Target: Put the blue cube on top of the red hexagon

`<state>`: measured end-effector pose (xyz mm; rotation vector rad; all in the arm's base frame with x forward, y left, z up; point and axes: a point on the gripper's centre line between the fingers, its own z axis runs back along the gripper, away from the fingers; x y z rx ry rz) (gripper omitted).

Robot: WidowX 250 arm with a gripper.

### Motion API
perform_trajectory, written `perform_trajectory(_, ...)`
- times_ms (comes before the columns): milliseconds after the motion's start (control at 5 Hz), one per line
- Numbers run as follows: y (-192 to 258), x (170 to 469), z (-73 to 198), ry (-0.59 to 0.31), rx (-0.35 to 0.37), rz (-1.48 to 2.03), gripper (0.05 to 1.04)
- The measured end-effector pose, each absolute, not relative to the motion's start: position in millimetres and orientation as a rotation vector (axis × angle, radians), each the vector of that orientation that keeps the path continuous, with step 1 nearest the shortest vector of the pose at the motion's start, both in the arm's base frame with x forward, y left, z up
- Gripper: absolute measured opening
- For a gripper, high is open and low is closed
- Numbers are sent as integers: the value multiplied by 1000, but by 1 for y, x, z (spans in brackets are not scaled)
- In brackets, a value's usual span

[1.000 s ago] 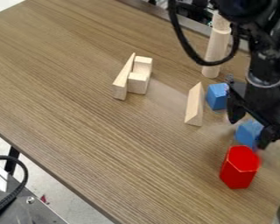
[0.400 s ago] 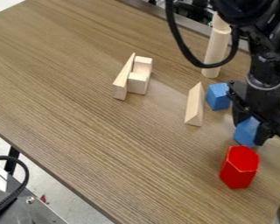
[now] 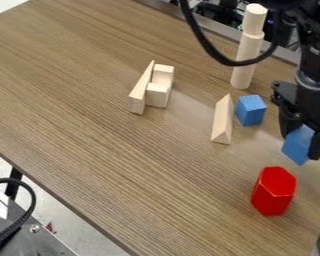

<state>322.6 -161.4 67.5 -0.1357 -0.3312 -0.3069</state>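
Camera view: can see the black gripper (image 3: 303, 141) at the right edge, pointing down over the wooden tabletop (image 3: 122, 155) and pinching the blue cube (image 3: 297, 145) between its two fingers. Can find that cube above and a little to the right of the red hexagon (image 3: 273, 192) in the view, apart from it and not on top. Cannot tell about any contact between the held cube and the tabletop. Can see the hexagon standing upright near the lower right, flat top face up. To the left of the gripper, can make out another blue block (image 3: 250, 111) on the tabletop, just beside a long pale wooden prism (image 3: 221, 122) with a sloping side. Behind these, near the far edge, can spot a tall lower cylinder (image 3: 245, 62) of pale wood, upright, with a shorter upper cylinder (image 3: 254, 19) stacked on it. Farther left, can pick out a thin wooden wedge (image 3: 140, 91) close against two small wooden blocks (image 3: 158, 92), one behind the other. Across the top right, in front of the lower cylinder, can follow a looping black cable (image 3: 213, 51). Down in the lower left corner, beyond the table's edge, can see a grey metal surface (image 3: 39, 242) and another dark cable (image 3: 19, 226).
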Motion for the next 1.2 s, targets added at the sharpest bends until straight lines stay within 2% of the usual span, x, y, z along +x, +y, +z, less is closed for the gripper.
perform_trajectory(200,-164,311,66,-291,-101,-281,565)
perform_trajectory(400,-167,295,73,-265,-96,-255,565)
perform_trajectory(600,-171,281,82,-291,-97,-255,565)
perform_trajectory(1000,-167,273,100,-418,-125,-240,565)
perform_trajectory(1200,-161,267,102,-424,-124,-207,565)
